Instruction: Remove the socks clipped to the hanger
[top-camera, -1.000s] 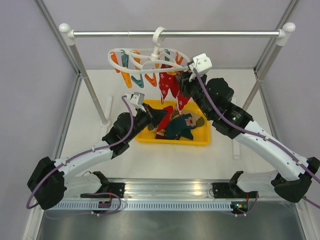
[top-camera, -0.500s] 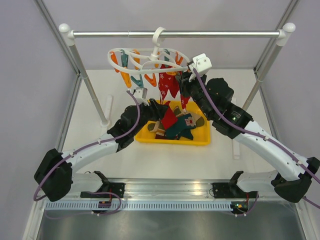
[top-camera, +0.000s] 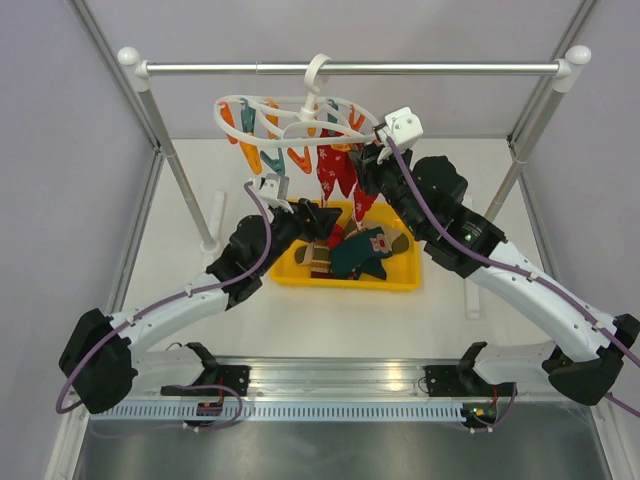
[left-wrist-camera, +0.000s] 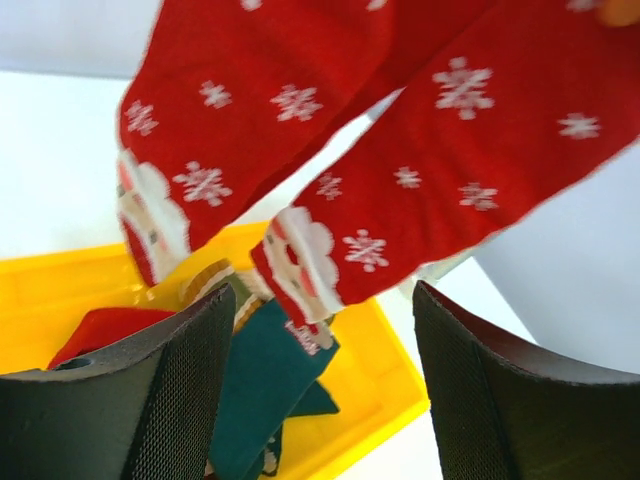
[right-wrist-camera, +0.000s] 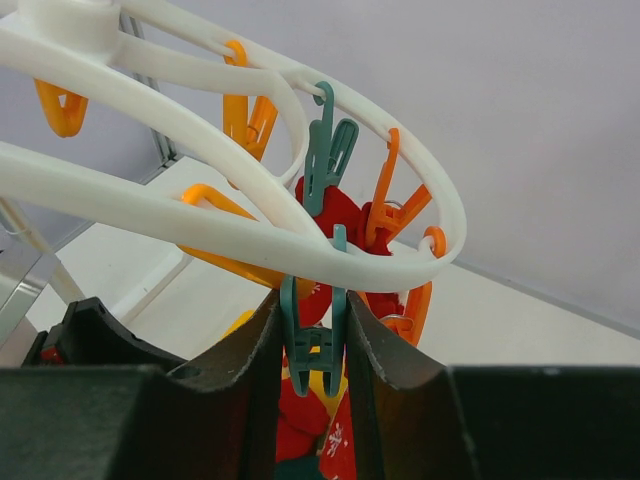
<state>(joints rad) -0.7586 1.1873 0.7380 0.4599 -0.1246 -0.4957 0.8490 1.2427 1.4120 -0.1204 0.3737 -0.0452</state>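
The left fingers (left-wrist-camera: 170, 400) stand wide apart with nothing between them, just below 2 red socks (left-wrist-camera: 420, 190) that hang clipped to the white hanger (top-camera: 318, 72) on the metal rail (top-camera: 450, 68); the right fingers (right-wrist-camera: 250, 380) are clamped on a teal peg (right-wrist-camera: 313, 345) at the hanger's rim; other socks (top-camera: 357, 256) lie in a yellow tray (top-camera: 400, 277) on the tabletop (top-camera: 330, 320).

Blocked above bin (top-camera: 400, 281) by hanging socks (top-camera: 335, 175); crowded under hanger (top-camera: 222, 112) with pegs (top-camera: 252, 155); open between bin and left post (top-camera: 178, 170); capped by rail (top-camera: 400, 68).
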